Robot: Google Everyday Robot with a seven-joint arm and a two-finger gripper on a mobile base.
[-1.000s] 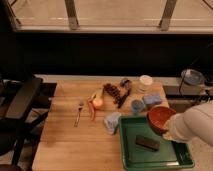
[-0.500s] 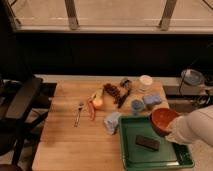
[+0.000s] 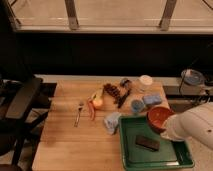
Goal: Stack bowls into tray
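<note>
The orange-red bowl is held up in my gripper over the far right corner of the green tray. My gripper is at the end of the white forearm that reaches in from the right, right against the bowl's near right rim; the forearm covers it. The purple bowl does not show among the things on the table.
A dark flat block lies in the tray. On the wooden table are a blue-grey cup, a blue sponge, a white cup, a pale blue cloth, dark grapes, fruit and a fork. A black chair stands left.
The forearm has shifted slightly, first to the right, then back left and lower over the tray. The orange-red bowl stays at about the same spot over the tray's far right corner.
</note>
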